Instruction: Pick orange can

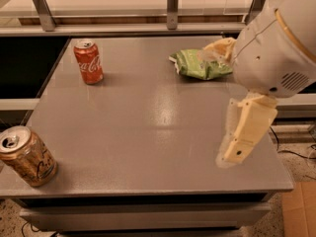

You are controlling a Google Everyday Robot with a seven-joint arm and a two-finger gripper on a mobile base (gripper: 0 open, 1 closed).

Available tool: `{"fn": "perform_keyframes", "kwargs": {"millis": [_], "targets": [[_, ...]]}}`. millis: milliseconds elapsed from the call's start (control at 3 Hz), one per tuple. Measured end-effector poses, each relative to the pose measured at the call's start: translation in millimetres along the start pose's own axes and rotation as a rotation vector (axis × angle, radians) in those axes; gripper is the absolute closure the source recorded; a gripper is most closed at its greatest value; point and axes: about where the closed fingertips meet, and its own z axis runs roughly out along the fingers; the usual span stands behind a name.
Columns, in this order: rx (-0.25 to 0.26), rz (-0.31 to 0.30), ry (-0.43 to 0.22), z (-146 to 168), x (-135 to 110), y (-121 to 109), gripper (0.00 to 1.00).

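The orange can (27, 156), golden-bronze with dark script and a silver top, stands at the front left corner of the grey table (148, 132), leaning slightly. My gripper (216, 107) hangs over the right side of the table, far to the right of the can. Its two cream fingers are spread apart with nothing between them: one (215, 51) near the chip bag, the other (244, 132) lower, towards the front. The white arm housing (276, 48) fills the upper right.
A red Coca-Cola can (89, 61) stands upright at the back left. A green chip bag (200, 64) lies at the back right, partly behind my arm. A metal rail and shelf (148, 28) run behind the table. A cardboard box (301, 211) sits on the floor right.
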Motion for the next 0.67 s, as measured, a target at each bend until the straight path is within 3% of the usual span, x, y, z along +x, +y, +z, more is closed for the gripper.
{"fn": "perform_keyframes", "kwargs": {"millis": [333,667], "targets": [[-0.052,-0.037,-0.050,33.0,-30.5,19.8,0.00],[-0.051,-0.037,-0.050,32.9,-30.6,19.8,0.00]]}}
